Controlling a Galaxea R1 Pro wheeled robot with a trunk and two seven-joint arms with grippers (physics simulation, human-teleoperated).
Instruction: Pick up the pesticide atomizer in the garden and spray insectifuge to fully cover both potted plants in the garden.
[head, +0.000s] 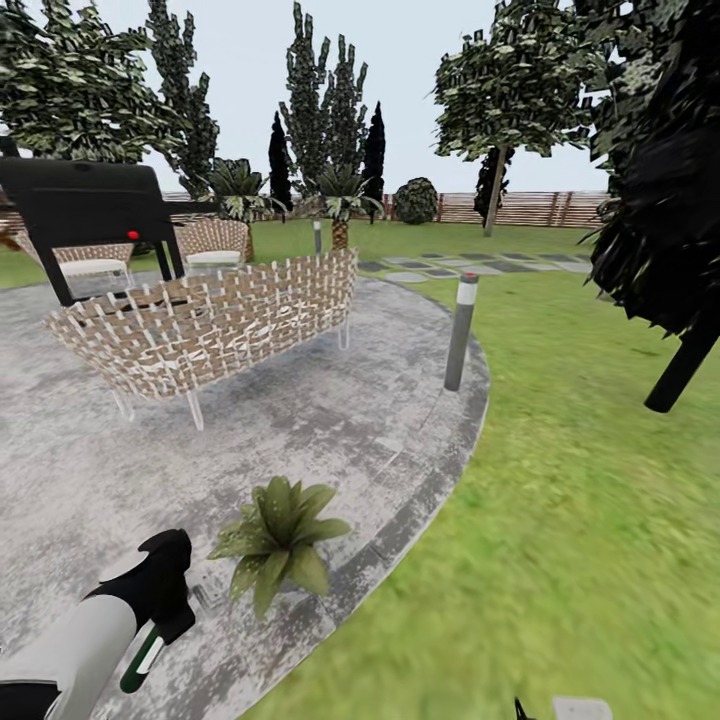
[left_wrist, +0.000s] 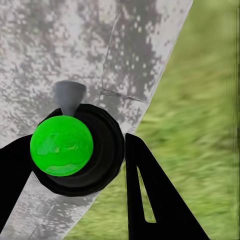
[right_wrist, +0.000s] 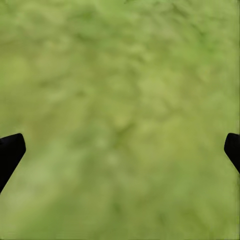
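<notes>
1. The pesticide atomizer (left_wrist: 70, 150) sits clamped between my left gripper (left_wrist: 75, 165) fingers, seen end-on in the left wrist view at centre left of the frame: a bright green dome ringed by a dark round body, with a grey nozzle tip poking toward the top of the frame.
2. My left fingers (left_wrist: 155, 200) close against the bottle from both sides, one black finger at lower right and the other at the lower left edge.
3. In the head view, my left gripper (head: 160, 600) appears at lower left, the dark green bottle (head: 143, 655) with its white label patch hanging below the black hand.
4. My right gripper (right_wrist: 120, 150) stands wide open and holds nothing; its two black fingertips (right_wrist: 10, 150) show at the left and right edges of the right wrist view over blurred green grass.
5. Just beside my left hand, right of it in the lower centre of the head view, one potted plant (head: 280, 540) spreads broad pointed leaves near the edge of the stone patio (head: 330, 430); its pot is hidden by the leaves.
6. Farther up the frame, a woven wicker sofa (head: 210, 325) stands on the patio at centre left, with a grey bollard lamp (head: 460, 330) at the patio's right rim.
7. Lawn (head: 580, 500) fills the right side, and a brown slat fence (head: 520, 208) runs across the background below the trees.
</notes>
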